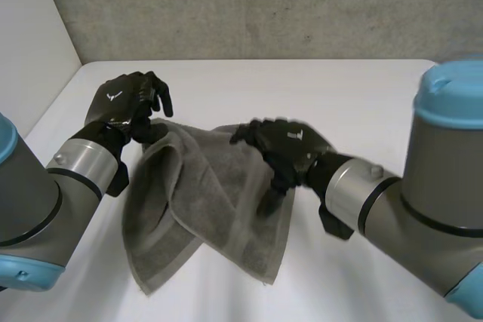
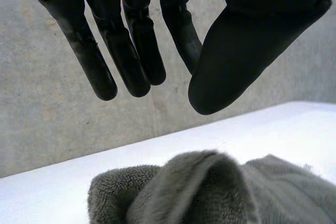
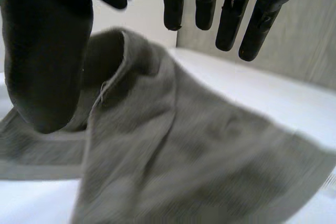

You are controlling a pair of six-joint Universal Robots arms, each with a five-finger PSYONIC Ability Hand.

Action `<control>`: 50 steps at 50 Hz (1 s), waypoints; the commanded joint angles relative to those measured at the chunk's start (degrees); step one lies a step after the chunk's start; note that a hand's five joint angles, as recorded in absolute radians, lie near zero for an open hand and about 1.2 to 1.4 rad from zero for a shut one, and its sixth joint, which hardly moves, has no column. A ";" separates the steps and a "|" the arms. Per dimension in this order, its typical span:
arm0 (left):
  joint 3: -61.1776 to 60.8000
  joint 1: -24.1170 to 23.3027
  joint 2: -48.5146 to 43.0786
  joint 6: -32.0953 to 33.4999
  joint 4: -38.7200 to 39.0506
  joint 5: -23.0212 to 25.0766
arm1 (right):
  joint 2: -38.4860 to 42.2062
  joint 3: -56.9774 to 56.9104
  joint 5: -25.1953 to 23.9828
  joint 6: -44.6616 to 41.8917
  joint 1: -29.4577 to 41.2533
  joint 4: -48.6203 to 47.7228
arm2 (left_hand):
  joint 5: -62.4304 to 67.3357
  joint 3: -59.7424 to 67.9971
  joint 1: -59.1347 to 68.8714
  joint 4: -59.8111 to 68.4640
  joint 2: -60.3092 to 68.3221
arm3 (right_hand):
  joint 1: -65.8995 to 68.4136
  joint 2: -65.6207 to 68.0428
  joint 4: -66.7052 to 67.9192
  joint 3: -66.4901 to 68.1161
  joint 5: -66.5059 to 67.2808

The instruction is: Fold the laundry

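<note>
We've got the grey towel [image 1: 204, 209] lying rumpled and half doubled over in the middle of the white table [image 1: 362, 96]. Our left hand [image 1: 124, 107] hovers at its far left corner, fingers bent towards the thumb, gripping nothing. Our right hand [image 1: 287, 148] is over the towel's right side, fingers spread, nothing pinched.

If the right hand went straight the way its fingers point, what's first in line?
Probably the raised fold of the grey terry towel, just past the fingertips of the open right hand; the left hand sits beyond it. Height is unclear, so the fingers might pass over the fold.
</note>
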 commanded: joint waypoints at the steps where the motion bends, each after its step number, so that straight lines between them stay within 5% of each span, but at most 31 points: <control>1: 0.66 -0.18 1.57 5.25 -1.87 -0.44 | 3.98 5.02 0.18 12.45 0.02 -5.66 | 8.85 8.60 8.72 8.45 8.49 | -4.27 -4.96 -5.40 -4.41 -2.55; 10: -0.74 -0.27 1.22 5.43 -2.05 -0.53 | 8.47 4.33 1.76 13.26 5.82 -9.37 | 6.33 6.08 6.20 5.93 5.97 | -3.60 -4.28 -4.73 -3.73 -1.88; 13: -2.59 0.43 1.31 5.16 -2.40 -0.44 | 8.56 4.67 3.51 10.12 6.78 -9.55 | -10.66 -10.91 -10.79 -11.06 -11.02 | -2.59 -3.28 -3.73 -2.73 -0.88; 15: -4.95 1.74 1.48 5.52 -3.19 -0.44 | 8.30 5.28 5.00 6.79 7.14 -9.81 | -46.66 -46.91 -46.79 -47.06 -47.02 | -2.26 -2.94 -3.39 -2.39 -0.54; 24: -11.29 8.69 4.12 5.25 -4.16 -0.35 | 7.24 11.61 12.48 -12.39 7.67 -11.30 | -47.84 -48.08 -47.96 -48.23 -48.19 | 1.61 0.92 0.47 1.47 3.32; 31: -14.45 14.67 4.39 4.55 -2.75 0.00 | 7.59 13.81 12.57 -12.58 7.14 -12.18 | -47.84 -48.08 -47.96 -48.23 -48.19 | 4.97 4.29 3.84 4.84 6.69; 50: -14.10 16.69 1.58 4.64 -2.14 0.00 | 9.61 13.82 11.00 -7.85 6.88 -16.84 | -47.84 -48.08 -47.96 -48.23 -48.19 | 5.99 5.31 4.86 5.85 7.71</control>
